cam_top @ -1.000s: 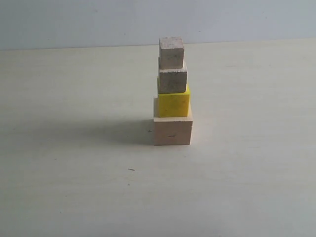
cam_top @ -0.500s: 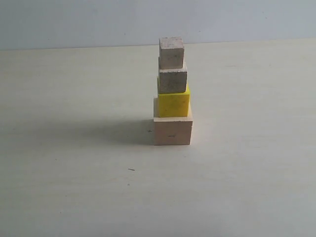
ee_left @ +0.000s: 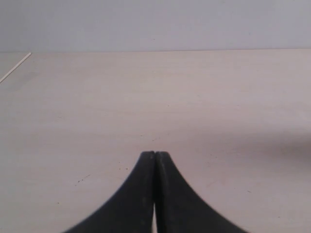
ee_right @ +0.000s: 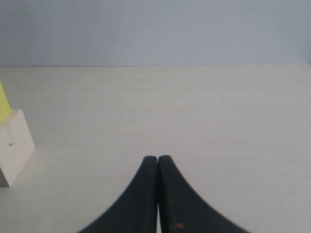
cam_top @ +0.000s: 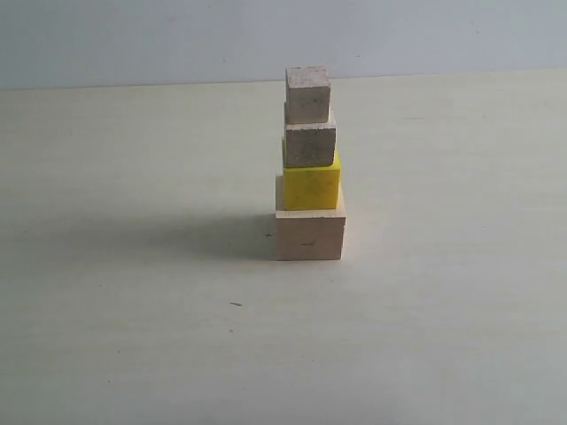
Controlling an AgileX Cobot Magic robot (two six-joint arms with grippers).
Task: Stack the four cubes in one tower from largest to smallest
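A tower stands mid-table in the exterior view: the large pale pinkish cube [cam_top: 309,235] at the bottom, the yellow cube [cam_top: 311,186] on it, the smaller tan cube [cam_top: 310,143] above, and the smallest tan cube [cam_top: 307,95] on top. Neither arm shows in that view. The left gripper [ee_left: 155,154] is shut with nothing in it, over bare table, no cube in its view. The right gripper [ee_right: 158,158] is also shut and empty; the pale cube [ee_right: 14,145] and a sliver of the yellow cube [ee_right: 3,103] sit at the edge of its view, well apart from it.
The light wooden table [cam_top: 133,336] runs to a pale wall [cam_top: 133,35] behind. A thin edge line [ee_left: 15,67] crosses the corner of the left wrist view. The tower casts a shadow [cam_top: 177,237] to its left.
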